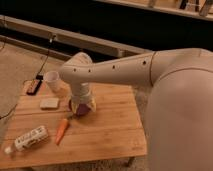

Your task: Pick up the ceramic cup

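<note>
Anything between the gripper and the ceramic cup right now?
Nothing visible. The gripper is down at the purple object mid-table; the ceramic cup stands apart near the far corner of the table, only bare wood between them.
</note>
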